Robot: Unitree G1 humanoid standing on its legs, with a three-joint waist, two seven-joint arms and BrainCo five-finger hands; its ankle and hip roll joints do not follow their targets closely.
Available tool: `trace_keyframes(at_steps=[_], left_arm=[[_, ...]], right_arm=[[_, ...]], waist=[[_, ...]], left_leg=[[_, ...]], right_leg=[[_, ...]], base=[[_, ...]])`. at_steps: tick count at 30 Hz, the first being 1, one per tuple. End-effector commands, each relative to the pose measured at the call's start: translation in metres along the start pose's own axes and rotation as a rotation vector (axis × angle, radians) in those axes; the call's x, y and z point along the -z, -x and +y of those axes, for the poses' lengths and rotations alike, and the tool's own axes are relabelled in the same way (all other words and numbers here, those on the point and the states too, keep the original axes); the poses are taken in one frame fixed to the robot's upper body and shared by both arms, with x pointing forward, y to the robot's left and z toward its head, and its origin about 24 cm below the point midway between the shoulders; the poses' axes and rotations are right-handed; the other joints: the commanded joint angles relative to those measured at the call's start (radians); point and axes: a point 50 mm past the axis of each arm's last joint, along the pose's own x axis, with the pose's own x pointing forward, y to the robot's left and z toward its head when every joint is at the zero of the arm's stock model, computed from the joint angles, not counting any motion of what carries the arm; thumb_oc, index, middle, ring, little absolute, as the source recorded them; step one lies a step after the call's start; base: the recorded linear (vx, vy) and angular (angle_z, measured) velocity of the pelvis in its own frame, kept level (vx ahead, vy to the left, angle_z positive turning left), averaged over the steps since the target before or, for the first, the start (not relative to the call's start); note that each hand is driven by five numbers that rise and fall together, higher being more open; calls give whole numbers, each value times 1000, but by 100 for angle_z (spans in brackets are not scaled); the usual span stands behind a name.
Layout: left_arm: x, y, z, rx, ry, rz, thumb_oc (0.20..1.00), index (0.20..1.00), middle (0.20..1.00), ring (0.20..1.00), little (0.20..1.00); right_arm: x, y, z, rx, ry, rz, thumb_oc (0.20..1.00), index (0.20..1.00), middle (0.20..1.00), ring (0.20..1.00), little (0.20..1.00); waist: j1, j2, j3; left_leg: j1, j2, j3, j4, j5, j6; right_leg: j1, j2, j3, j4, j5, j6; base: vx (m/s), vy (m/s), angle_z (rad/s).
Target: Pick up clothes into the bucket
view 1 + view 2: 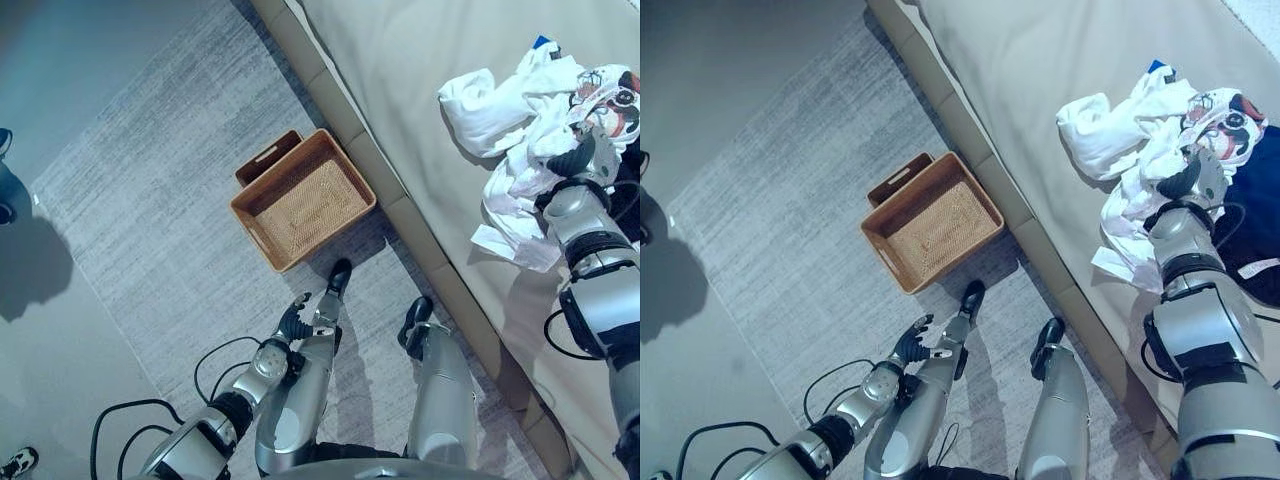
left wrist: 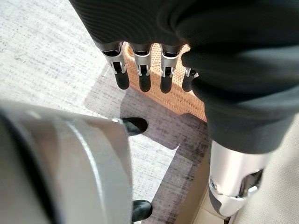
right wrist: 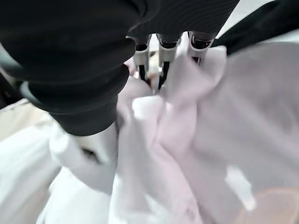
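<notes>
On the bed, at two o'clock, I see the clothes: soft, light, limp. The heap runs one to seven o'clock; I'd grab a bunched fold. Basket sits centre, empty. Right robot hand digs into cloth, fingers hidden. Left robot hand hangs relaxed.

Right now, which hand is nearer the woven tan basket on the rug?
Left. The left hand hangs just short of the woven tan basket; the right hand is in white clothes on the bed.
</notes>
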Motion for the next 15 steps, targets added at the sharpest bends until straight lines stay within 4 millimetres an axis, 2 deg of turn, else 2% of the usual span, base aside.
trace_keyframes(at_steps=[1,2,3,5,8,11,15], left_arm=[[14,5,2,-40,36,52,1000,1000,1000,1000,1000],[16,4,5,-57,39,64,1000,1000,1000,1000,1000],[15,4,5,-58,37,60,1000,1000,1000,1000,1000],[14,3,11,-87,40,59,1000,1000,1000,1000,1000],[14,3,17,-110,37,54,1000,1000,1000,1000,1000],[13,2,23,-129,29,44,1000,1000,1000,1000,1000],[21,8,34,-161,37,54,1000,1000,1000,1000,1000]], right_arm=[[6,-3,-7,10,5,16,200,200,200,200,200],[2,1,0,5,-27,3,200,200,200,200,200],[1,0,-1,9,-31,3,200,200,200,200,200],[-12,5,9,10,-87,-44,200,200,200,200,200],[-33,7,10,30,-153,-124,200,200,200,200,200],[-55,5,-3,87,-227,-215,200,200,200,200,200],[-89,7,-29,168,-295,-388,200,200,200,200,200]], waist=[[-15,-19,6],[-22,-27,6],[-20,-22,6],[-34,-39,6],[-51,-64,6],[-67,-91,5],[-91,-125,-47]], left_leg=[[16,-25,40,85,-111,38],[20,-21,46,91,-116,39],[1,-21,44,87,-86,40],[24,-12,55,88,-92,39],[64,1,74,80,-101,36],[124,18,101,72,-113,34],[208,48,156,51,-137,31]], right_leg=[[43,4,86,-52,47,22],[47,10,92,-57,49,20],[33,9,81,-67,81,14],[56,18,87,-86,86,15],[91,30,98,-119,100,17],[147,44,116,-165,120,25],[214,78,162,-236,154,39]], base=[[4,8,-3],[-78,54,-2],[-70,63,-3],[-32,37,-8],[-1,24,-15],[2,38,-34],[57,68,-48]])
